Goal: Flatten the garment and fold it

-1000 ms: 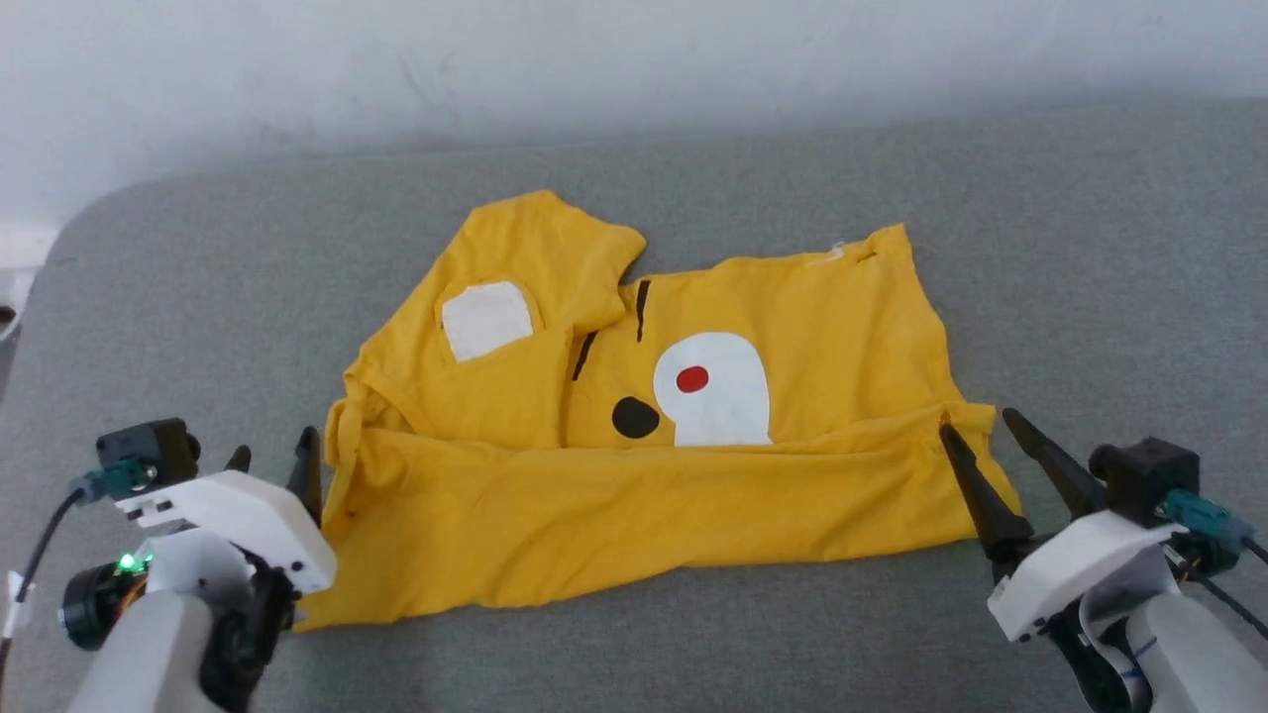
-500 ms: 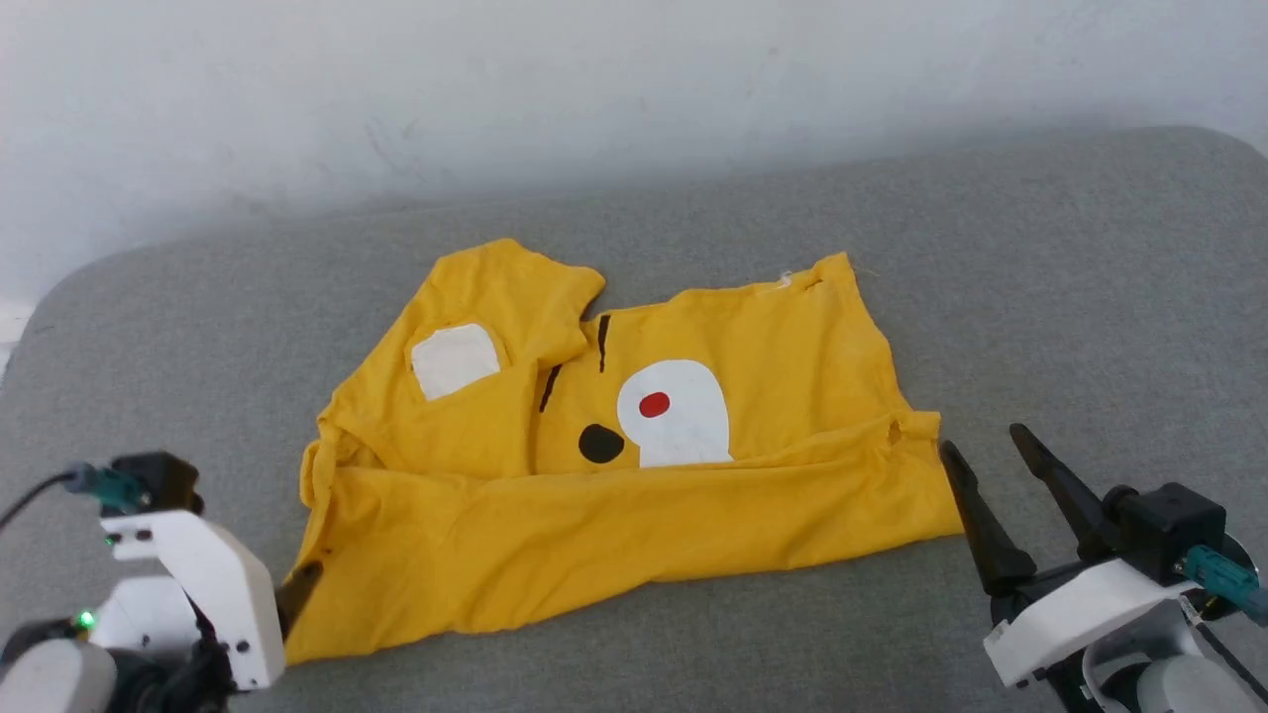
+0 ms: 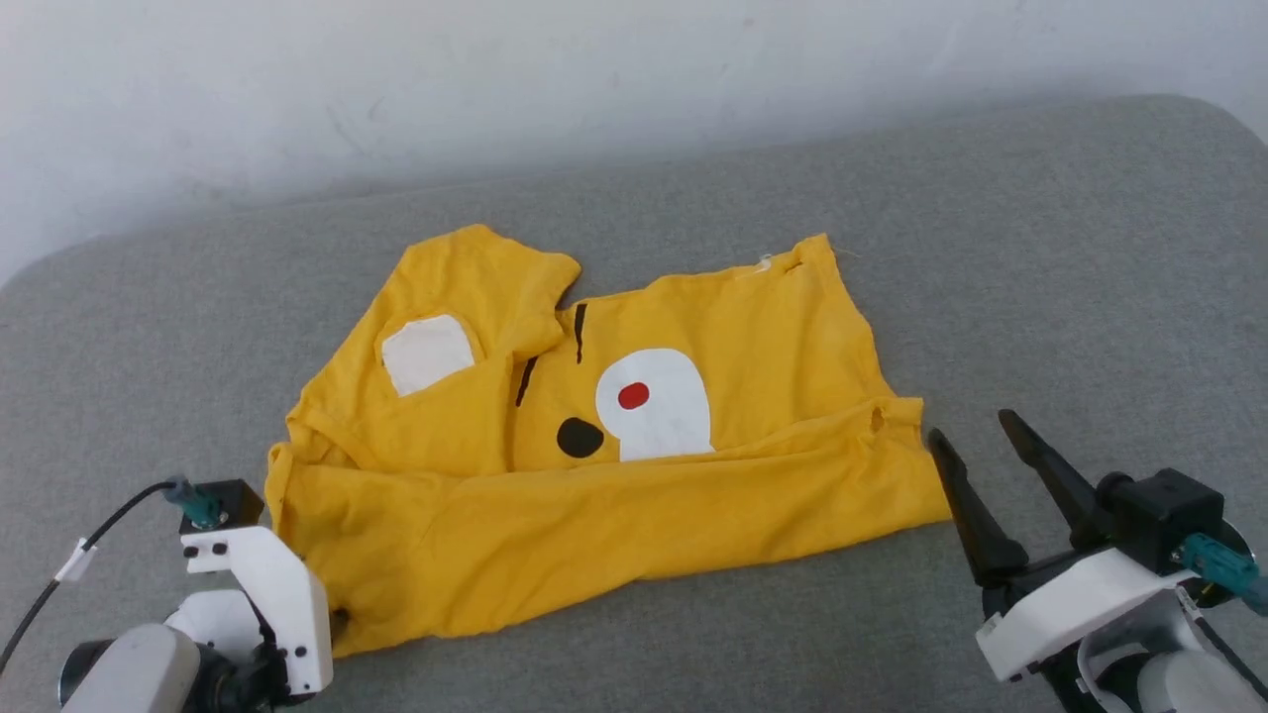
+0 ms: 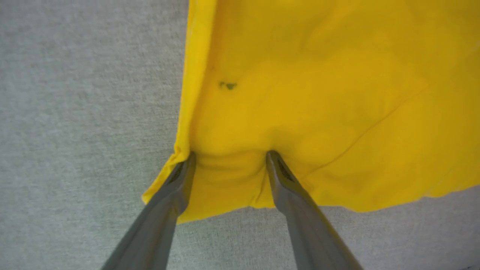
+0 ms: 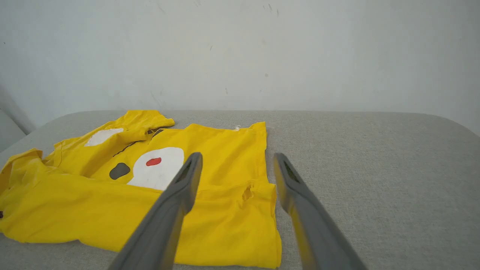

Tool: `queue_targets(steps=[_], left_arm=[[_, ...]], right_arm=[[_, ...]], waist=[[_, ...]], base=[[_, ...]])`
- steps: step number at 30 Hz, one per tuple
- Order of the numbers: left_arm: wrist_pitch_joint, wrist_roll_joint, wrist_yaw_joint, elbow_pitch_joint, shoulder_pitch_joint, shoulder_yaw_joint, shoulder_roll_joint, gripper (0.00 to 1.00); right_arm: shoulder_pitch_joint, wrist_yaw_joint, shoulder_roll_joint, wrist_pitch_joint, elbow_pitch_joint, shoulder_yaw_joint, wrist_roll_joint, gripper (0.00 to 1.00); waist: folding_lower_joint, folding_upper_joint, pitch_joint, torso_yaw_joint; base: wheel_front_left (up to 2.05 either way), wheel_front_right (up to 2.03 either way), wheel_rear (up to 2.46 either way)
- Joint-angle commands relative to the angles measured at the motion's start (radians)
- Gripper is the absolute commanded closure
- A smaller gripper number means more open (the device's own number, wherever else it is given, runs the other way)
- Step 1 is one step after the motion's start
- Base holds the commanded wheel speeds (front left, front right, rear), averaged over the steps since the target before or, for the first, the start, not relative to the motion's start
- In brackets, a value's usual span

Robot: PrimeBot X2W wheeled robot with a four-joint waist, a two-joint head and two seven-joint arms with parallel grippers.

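The garment (image 3: 594, 495), a bright yellow T-shirt, lies on the grey padded surface (image 3: 1040, 248). Its plain near part is folded up over the print's lower edge; white patches, black marks and a red dot (image 3: 634, 395) show above the fold. A small hole (image 3: 877, 418) sits near its right edge. My left gripper (image 4: 231, 154) is open, both fingertips pressing on the garment's (image 4: 318, 93) near-left corner; its white wrist housing (image 3: 260, 604) hides the fingers from the head camera. My right gripper (image 3: 969, 434) stands open just off the garment's right edge, empty, raised above the garment (image 5: 93, 202) in the right wrist view.
A white wall (image 3: 634, 79) rises behind the grey surface, whose back corners are rounded. Bare grey surface lies right of the garment and along the near edge (image 3: 693, 673). A black cable (image 3: 59, 584) trails from the left wrist.
The head camera has shifted. My left gripper has tipped down from beside the garment's left edge onto its near-left corner. The right gripper has risen a little beside the right edge. Both stay open.
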Motion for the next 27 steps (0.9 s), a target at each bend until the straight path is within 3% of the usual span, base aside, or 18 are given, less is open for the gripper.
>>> queue_targets(steps=[1,2,3,9,19,27], left_arm=[[0.012,-0.012,-0.021,0.057,0.008,-0.037,-0.051,0.58],[0.012,-0.015,-0.027,0.073,0.009,-0.045,-0.059,0.87],[0.008,-0.018,-0.032,0.088,0.009,-0.048,-0.067,1.00],[-0.095,-0.019,-0.030,0.117,0.015,-0.024,-0.094,1.00],[-0.242,-0.009,0.012,-0.045,0.045,0.043,-0.089,1.00],[-0.246,0.026,0.053,-0.192,0.048,0.037,-0.078,1.00]], right_arm=[[0.008,-0.002,0.001,0.010,-0.003,0.001,0.003,0.00],[0.010,-0.002,0.000,0.013,-0.002,0.000,0.005,0.00],[0.012,-0.002,0.000,0.020,-0.001,-0.005,0.009,0.00],[0.015,-0.002,-0.018,0.106,0.012,-0.039,0.063,0.00],[-0.118,-0.002,-0.074,0.482,0.227,-0.022,0.244,0.00],[-0.295,-0.002,-0.062,0.563,0.442,0.034,0.301,0.00]], waist=[[0.0001,0.0000,-0.002,-0.009],[0.0001,0.0000,-0.004,-0.011],[0.0001,0.0000,-0.006,-0.013],[0.0001,0.0000,-0.012,-0.014],[0.0001,0.0000,0.002,0.039],[0.0001,0.0000,0.043,0.081]], base=[[0.00,0.00,0.00],[0.00,0.00,0.00],[0.00,0.00,0.00],[0.00,0.00,0.00],[0.00,0.00,0.00],[0.00,0.00,0.00]])
